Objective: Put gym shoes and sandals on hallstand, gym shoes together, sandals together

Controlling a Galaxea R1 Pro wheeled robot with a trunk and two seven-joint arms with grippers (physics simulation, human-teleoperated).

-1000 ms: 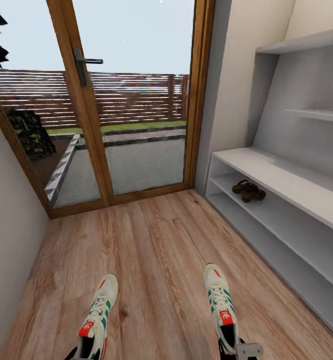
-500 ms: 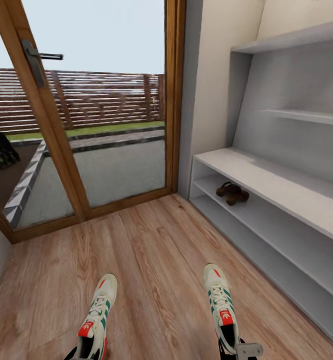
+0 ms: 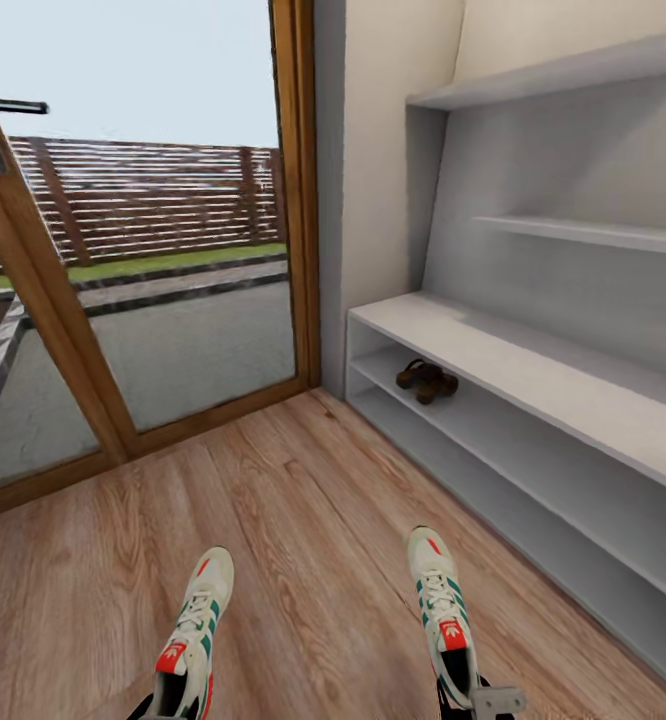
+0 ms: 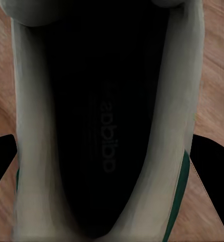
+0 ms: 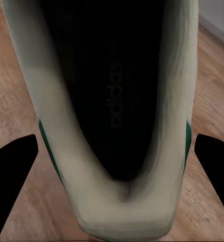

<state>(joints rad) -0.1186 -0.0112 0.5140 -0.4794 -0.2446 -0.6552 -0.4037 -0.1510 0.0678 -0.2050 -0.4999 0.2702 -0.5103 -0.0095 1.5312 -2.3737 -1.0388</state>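
My left fingers (image 4: 3,164) pinch one gym shoe (image 3: 191,640) at its heel; my right fingers (image 5: 13,174) pinch the other (image 3: 441,612). Both hang over the corridor floor (image 3: 313,520). The sandals (image 3: 426,380) lie together on the hallstand (image 3: 533,365).

two gym shoes are seen low in the head view, the left shoe (image 3: 191,640) and the right shoe (image 3: 443,615) well apart, toes pointing forward, above the corridor floor (image 3: 313,520). the hallstand (image 3: 533,400) is set along the right wall, and the sandals (image 3: 426,379) are placed together on its upper tier near the far end. a glazed door (image 3: 143,250) is set ahead to the left.
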